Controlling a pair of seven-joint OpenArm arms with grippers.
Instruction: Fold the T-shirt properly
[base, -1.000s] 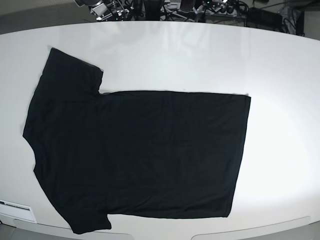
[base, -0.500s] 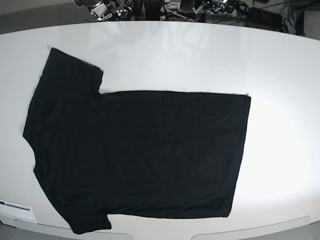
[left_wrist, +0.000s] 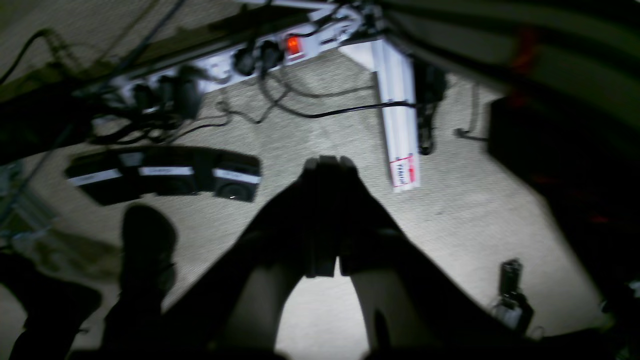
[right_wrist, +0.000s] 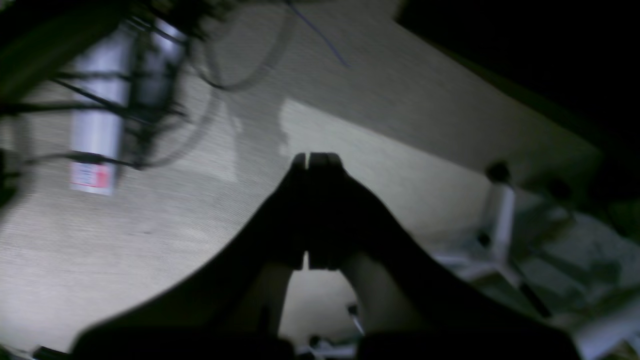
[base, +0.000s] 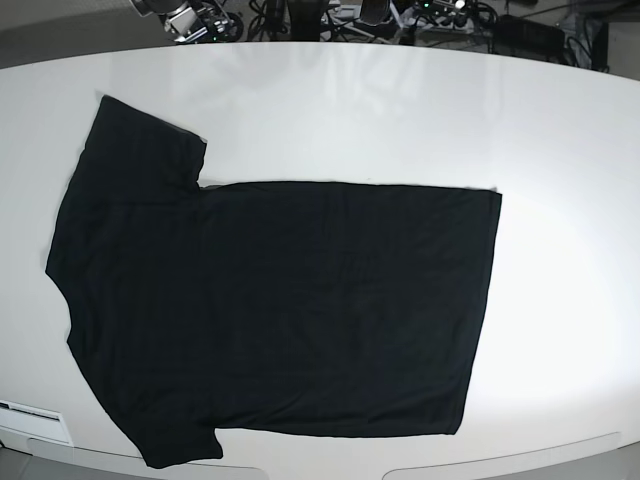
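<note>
The black T-shirt (base: 280, 300) lies flat on the white table (base: 400, 110) in the base view, sleeves at the left, hem at the right. No print shows on the upper side. My left gripper (left_wrist: 327, 162) is shut and empty, pointing at the carpeted floor behind the table. My right gripper (right_wrist: 315, 157) is also shut and empty, over the floor. Neither gripper is near the shirt, and neither gripper itself shows in the base view.
Arm parts (base: 185, 18) show beyond the table's far edge. The left wrist view shows a power strip (left_wrist: 260, 52), cables, a white table leg (left_wrist: 400, 115) and black foot pedals (left_wrist: 165, 175) on the carpet. A white label (base: 30, 410) sits at the table's front left.
The shirt has not moved. The arm parts at the far left edge of the table have shifted slightly to the left.
</note>
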